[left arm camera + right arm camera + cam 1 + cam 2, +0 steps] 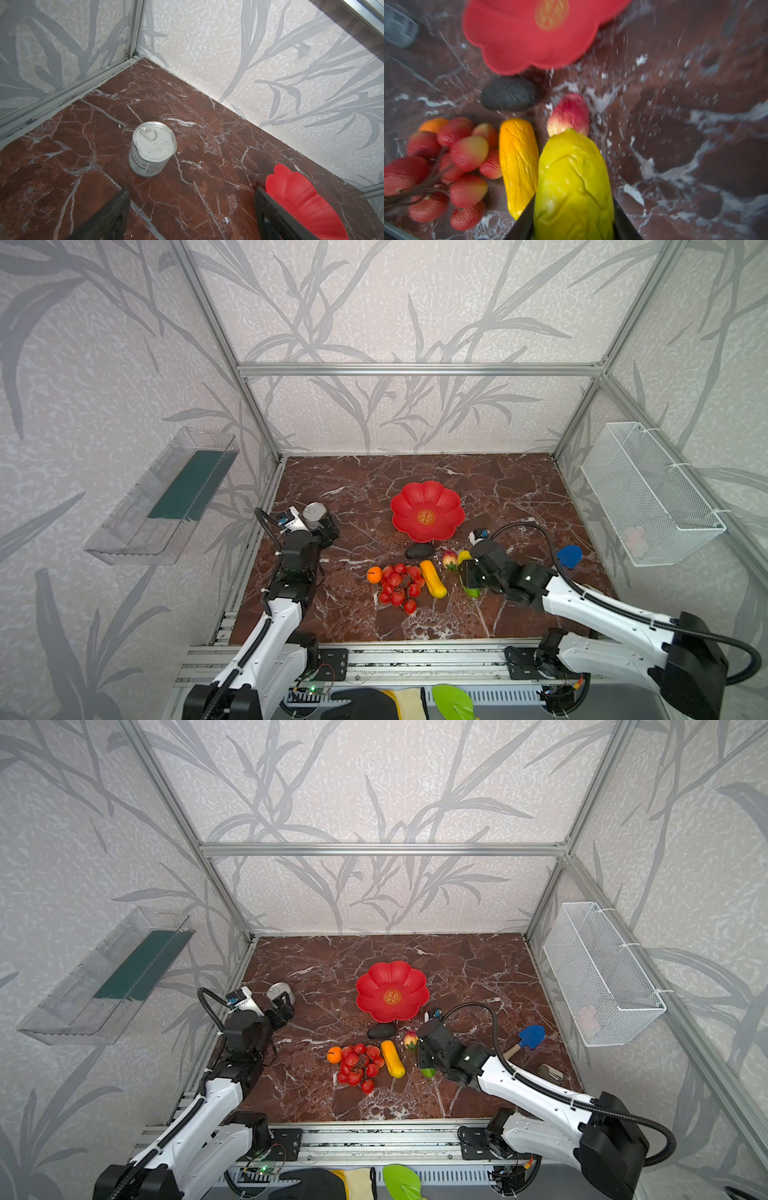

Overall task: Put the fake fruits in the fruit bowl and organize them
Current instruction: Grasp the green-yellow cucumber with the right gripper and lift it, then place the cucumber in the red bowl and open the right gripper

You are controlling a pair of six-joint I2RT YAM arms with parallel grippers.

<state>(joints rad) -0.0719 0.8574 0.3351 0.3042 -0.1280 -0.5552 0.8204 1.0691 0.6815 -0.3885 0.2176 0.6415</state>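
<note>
My right gripper [573, 209] is shut on the green-yellow oblong [573, 182], which fills the space between its jaws; in a top view that gripper [468, 574] sits low at the right of the fruit group. On the table lie the yellow-orange oblong [433, 578], the bunch of red balls [401, 583], the orange ball [374, 574], the dark avocado-like lump [419, 551] and the red-pink berry [449, 559]. The red fruit bowl [427, 510] stands behind them with nothing in it. My left gripper [191, 192] is open, close to the silver tin can [152, 149].
A blue toy shovel [530, 1038] lies behind my right arm. A white wire basket [648, 493] hangs on the right wall and a clear plastic tray [166, 493] on the left wall. Aluminium frame posts edge the marble table.
</note>
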